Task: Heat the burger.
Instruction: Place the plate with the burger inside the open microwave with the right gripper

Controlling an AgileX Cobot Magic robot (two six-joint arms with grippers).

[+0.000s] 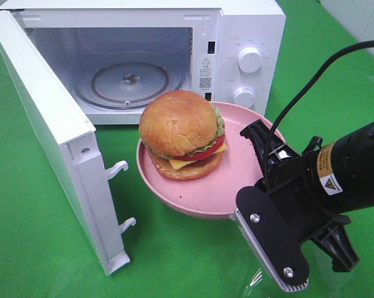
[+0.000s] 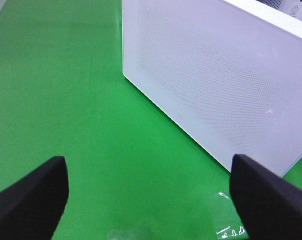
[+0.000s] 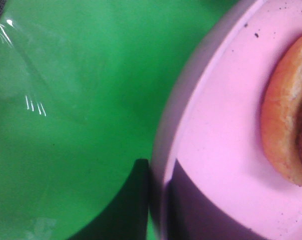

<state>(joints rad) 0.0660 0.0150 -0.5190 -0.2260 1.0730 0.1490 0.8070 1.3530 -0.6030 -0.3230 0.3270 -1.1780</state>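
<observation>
Right arm comes in low from 4 o'clock in the high view. Right gripper (image 1: 265, 162) is pressed together on the pink plate (image 1: 227, 186) rim at its 4 o'clock edge. The burger (image 1: 182, 133) sits toward the plate's 10 o'clock: shiny rounded bun, glossy cheese, tomato and ruffled lettuce. The plate is smooth and round, in front of the open white microwave (image 1: 249, 25). Glass turntable (image 1: 128, 81) inside. Left gripper (image 2: 149, 200) is spread wide over the green table (image 2: 65, 100), facing the door (image 2: 216, 80) and its dotted outer panel.
</observation>
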